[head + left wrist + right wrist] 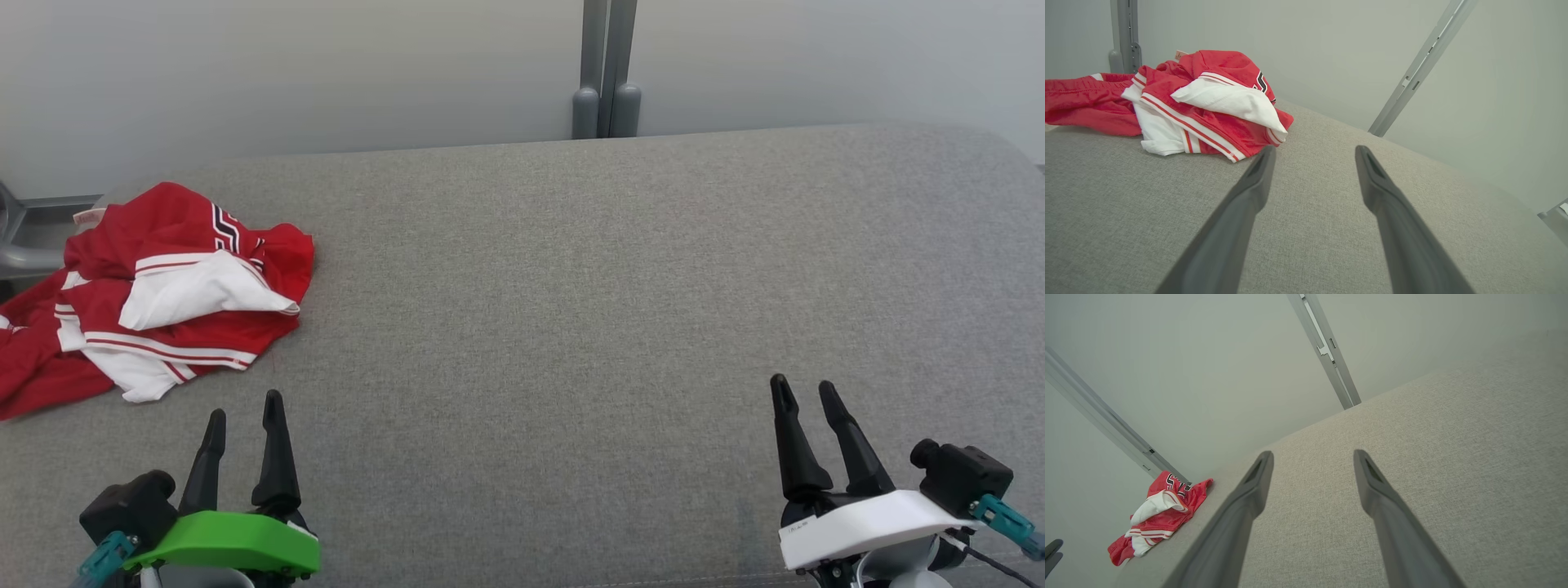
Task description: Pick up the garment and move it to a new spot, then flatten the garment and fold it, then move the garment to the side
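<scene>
**Q:** What's the biggest thing in front of you?

**Me:** The desk [571, 327]. It's covered in grey cloth and runs wide across my head view to a pale wall [326, 65]. Most of it is bare, and I judge that suits the job, since there's room to spread and fold.

**Q:** And the garment?

**Me:** The garment [163, 294] lies crumpled at the desk's far left corner. It's red with white panels and striped trim, and one red part stretches out toward the left edge. It's bunched over itself and nothing lies flat. I'd say the task is at its very start, with the pick-up not yet done.

**Q:** How are your arms set?

**Me:** Both are low at the near edge, with the fingers pointing away from me across the desk. My left tool [245, 404] is near the garment, with a bare strip of desk between them. From that wrist, the heap lies ahead and to the left of the fingers. My right tool [803, 384] is well apart from it, over bare desk on the right.

**Q:** Holding anything?

**Me:** No. Both tools gape wide, with nothing between the fingers and nothing touching the cloth.

**Q:** Which goes first?

**Me:** The left, I'd guess, since it's closer. The layers are loose, so a shallow pinch might lift only the top flap. I'd aim for a thick fold.
</scene>
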